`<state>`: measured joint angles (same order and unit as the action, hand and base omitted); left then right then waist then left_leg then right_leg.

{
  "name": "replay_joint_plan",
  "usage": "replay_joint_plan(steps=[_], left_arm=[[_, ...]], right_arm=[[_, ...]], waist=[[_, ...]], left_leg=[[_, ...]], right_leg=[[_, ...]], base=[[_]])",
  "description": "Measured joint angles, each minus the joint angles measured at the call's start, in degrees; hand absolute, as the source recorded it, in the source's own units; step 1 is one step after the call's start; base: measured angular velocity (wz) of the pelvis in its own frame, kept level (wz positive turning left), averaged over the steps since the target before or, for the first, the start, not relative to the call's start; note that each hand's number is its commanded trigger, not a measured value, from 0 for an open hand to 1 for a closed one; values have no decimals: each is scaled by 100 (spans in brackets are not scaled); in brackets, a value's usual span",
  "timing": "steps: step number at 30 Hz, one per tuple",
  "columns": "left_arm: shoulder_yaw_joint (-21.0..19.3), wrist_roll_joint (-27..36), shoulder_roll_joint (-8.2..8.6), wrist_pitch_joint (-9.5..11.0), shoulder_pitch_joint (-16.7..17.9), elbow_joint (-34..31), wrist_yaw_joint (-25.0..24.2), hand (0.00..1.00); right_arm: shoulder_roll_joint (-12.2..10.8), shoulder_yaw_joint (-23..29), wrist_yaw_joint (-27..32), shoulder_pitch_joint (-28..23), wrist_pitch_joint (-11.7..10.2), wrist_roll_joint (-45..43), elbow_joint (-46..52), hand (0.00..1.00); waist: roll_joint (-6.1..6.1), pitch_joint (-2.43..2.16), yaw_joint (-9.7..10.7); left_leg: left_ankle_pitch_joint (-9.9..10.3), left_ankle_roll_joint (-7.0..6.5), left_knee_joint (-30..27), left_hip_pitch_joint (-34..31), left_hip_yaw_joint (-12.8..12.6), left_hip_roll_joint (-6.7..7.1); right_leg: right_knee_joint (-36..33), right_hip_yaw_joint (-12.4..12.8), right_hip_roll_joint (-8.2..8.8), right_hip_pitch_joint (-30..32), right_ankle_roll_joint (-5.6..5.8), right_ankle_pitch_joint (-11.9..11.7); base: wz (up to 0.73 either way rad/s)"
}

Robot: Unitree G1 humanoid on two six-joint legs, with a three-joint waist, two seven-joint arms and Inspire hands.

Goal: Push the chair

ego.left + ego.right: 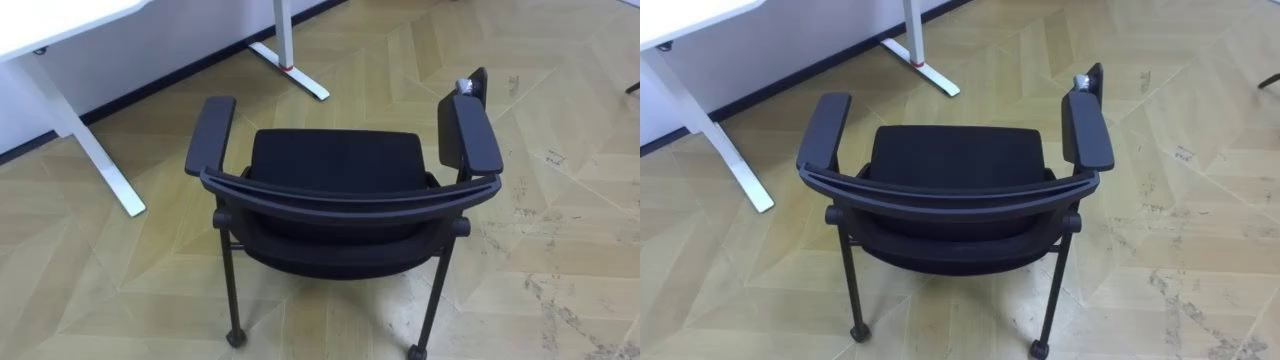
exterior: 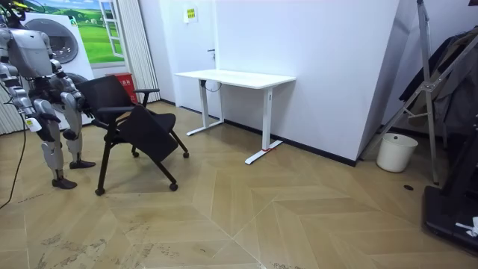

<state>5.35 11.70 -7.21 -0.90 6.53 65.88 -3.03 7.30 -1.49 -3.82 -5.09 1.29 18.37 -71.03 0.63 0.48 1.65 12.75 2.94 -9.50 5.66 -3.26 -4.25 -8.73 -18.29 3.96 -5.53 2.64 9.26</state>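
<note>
Room view: black chair (image 2: 146, 131) just before the robot; left hand (image 2: 79, 112), right hand (image 2: 34, 124), grip indiscernible.

Black chair (image 1: 335, 165), seat, armrests and frame alike. White desk (image 1: 50, 20) with a small red mark (image 1: 290, 67) on one foot. Pale wood floor (image 1: 570, 250) in a chevron pattern, flecked with dark scuffs; white bucket (image 2: 396, 152), plain white wall (image 2: 321, 60), green landscape poster (image 2: 89, 30).
</note>
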Motion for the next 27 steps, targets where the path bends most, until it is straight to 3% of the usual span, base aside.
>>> replay_joint_plan(steps=[27], left_arm=[[-87, 25, -1, 69, 74, -32, 96, 0]], right_arm=[[-1, 59, 246, 3, -27, -93, 17, 0]], waist=[[-30, -11, -20]], left_leg=[[0, 0, -6, -8, -63, 1]], right_leg=[[1, 92, -5, 31, 3, 4]], base=[[-1]])
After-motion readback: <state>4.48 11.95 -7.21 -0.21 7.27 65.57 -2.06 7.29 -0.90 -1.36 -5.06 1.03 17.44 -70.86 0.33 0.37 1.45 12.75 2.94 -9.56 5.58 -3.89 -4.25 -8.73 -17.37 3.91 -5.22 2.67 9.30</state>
